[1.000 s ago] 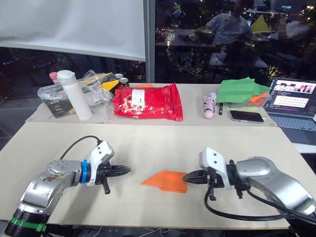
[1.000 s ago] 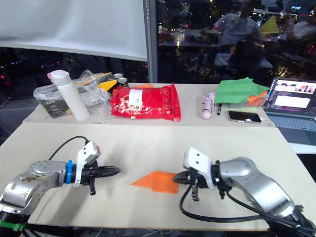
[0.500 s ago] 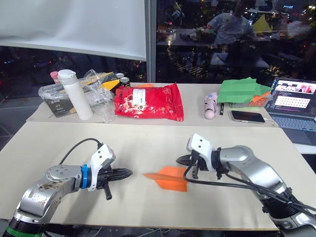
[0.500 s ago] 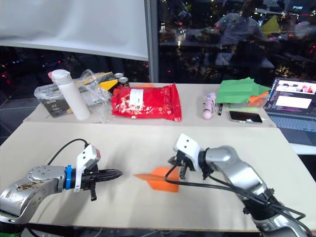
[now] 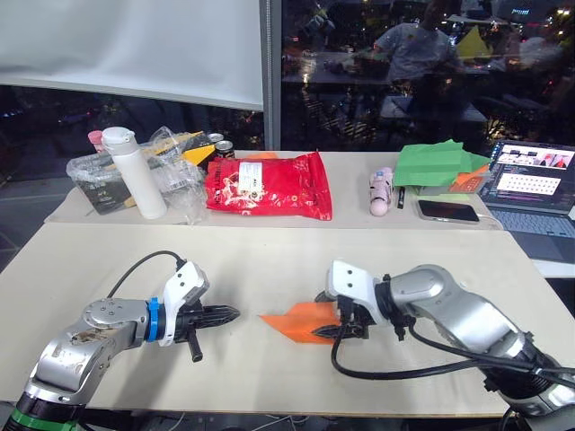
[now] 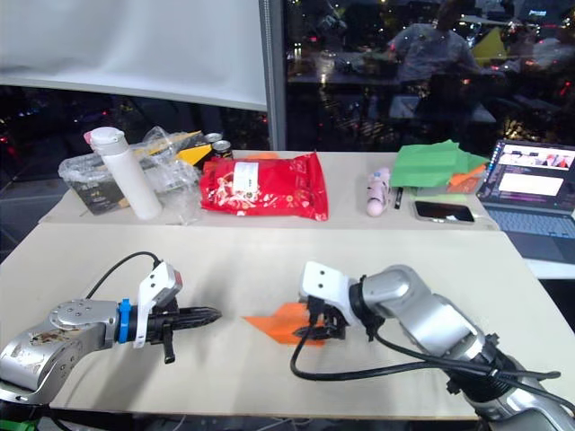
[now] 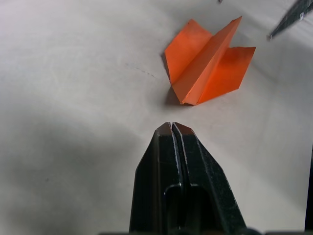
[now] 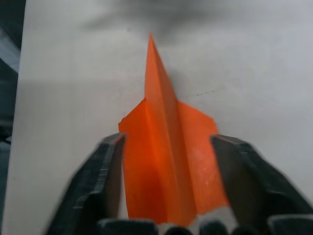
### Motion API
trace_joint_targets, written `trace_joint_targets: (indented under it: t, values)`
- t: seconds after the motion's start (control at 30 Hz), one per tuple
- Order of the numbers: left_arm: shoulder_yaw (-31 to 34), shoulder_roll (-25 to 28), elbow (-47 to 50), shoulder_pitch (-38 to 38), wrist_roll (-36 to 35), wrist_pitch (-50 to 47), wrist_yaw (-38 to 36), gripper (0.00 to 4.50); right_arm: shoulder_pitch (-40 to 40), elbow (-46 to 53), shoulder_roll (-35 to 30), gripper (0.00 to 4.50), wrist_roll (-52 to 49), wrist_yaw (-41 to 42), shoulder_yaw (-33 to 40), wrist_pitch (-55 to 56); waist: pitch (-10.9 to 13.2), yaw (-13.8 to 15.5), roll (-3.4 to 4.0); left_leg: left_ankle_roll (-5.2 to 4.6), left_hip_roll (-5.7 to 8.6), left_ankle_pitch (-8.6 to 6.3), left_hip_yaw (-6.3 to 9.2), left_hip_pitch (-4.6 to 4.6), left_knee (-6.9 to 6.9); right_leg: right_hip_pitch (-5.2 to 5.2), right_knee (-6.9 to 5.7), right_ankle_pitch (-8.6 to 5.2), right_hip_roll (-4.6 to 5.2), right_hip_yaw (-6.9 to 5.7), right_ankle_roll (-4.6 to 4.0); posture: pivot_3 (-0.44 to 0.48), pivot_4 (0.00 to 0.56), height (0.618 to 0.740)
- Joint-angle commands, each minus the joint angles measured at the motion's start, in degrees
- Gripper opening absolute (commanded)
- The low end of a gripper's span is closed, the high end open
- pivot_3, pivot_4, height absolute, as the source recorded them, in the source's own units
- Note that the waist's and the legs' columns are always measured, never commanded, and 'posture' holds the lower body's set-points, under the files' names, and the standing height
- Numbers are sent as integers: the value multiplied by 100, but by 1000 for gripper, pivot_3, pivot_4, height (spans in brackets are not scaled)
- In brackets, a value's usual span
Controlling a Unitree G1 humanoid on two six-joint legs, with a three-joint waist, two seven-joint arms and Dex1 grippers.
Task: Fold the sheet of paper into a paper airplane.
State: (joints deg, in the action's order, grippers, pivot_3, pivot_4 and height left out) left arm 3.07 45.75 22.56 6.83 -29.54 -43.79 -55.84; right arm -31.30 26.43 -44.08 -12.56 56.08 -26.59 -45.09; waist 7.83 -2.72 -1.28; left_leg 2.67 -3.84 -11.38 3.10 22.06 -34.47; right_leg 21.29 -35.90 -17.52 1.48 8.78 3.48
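The orange paper airplane (image 5: 301, 321) lies on the beige table (image 5: 269, 260), folded into a pointed dart with its centre fold standing up as a ridge. Its nose points toward my left gripper (image 5: 235, 313), which is shut and empty a short gap away, as the left wrist view shows (image 7: 171, 128). My right gripper (image 5: 325, 316) is open at the plane's tail end. In the right wrist view its two fingers (image 8: 110, 166) stand wide apart on either side of the airplane (image 8: 168, 161), with the wings between them.
Along the table's far side stand a white bottle (image 5: 135, 171), a clear plastic bag (image 5: 175, 175), a red packet (image 5: 269, 184), a pink object (image 5: 382, 191), green folded paper (image 5: 440, 164), a phone (image 5: 447, 211) and a laptop (image 5: 535, 180).
My right gripper was shut at the plane's tail a second ago; it has swung round and opened, now straddling the tail. The plane has turned slightly. My left gripper has barely moved.
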Motion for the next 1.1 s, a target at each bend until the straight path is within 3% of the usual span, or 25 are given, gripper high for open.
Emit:
trace_joint_targets:
  t: [0.03, 0.13, 0.17, 0.33, 0.47, 0.6, 0.7, 0.87, 1.1]
  values:
    - [-19, 72, 162, 34, -62, 85, -32, 0, -199, -286, 53, 3179, 513, 58, -347, 593, 0, 0, 0, 0, 0, 0, -1, 0, -1, -1, 0, 0, 0, 0, 0, 0, 150, 712]
    - [-98, 101, 197, 3, -56, 103, -99, 0, -266, -755, 149, 3179, 905, 146, -659, 1108, 0, 0, 0, 0, 0, 0, -1, -1, -1, -1, 0, 0, 0, 0, 0, 0, 150, 712]
    - [-121, 108, 194, 11, -42, 115, -105, 0, -303, -903, 274, 2938, 900, 140, -638, 1153, 0, -1, 0, 0, -1, 0, -1, -2, -1, -1, -1, 1, -1, 0, 1, 0, 150, 712]
    - [-153, 105, 127, 93, -35, 133, -85, 0, -304, -1122, 444, 1291, 881, 298, -435, 1169, 0, 4, 0, 0, 0, 0, 0, 0, -1, -2, -6, 20, -1, -1, 32, 0, 150, 712]
    - [-210, 96, 122, 93, -21, 157, -108, 0, 38, -922, 394, 31, 484, 278, 152, 880, 0, 22, 0, 0, 0, 0, 0, 0, -2, -3, -5, 19, -1, -1, 32, 0, 150, 712]
    - [-327, 48, 73, 125, -7, 201, -161, 0, 471, -740, 137, 31, -28, 114, 1354, 512, 0, 34, 0, 0, 3, 0, 1, 5, -4, -6, -4, 19, 0, -1, 30, 0, 150, 712]
    - [-480, -30, -64, 250, 39, 281, -182, 0, 584, -1163, -159, 31, -91, -75, 2081, 487, 0, 26, 1, 0, 2, 0, 0, 3, -6, -10, -4, 19, 0, 0, 30, 0, 150, 712]
    - [-827, -179, -366, 566, 184, 456, -239, 0, -234, -3444, -470, 31, 318, -1297, 3135, 364, 4, 12, 9, -1, 5, 0, -5, 2, -24, -11, -4, 8, 2, 3, -12, 0, 150, 712]
    - [-958, -292, -433, 714, 185, 486, -226, 0, -1395, -5799, -372, 31, 781, -2596, 3429, 845, 0, -77, 18, -7, 3, 3, -9, 9, 2, -20, -4, 34, -2, 7, 21, 0, 150, 712]
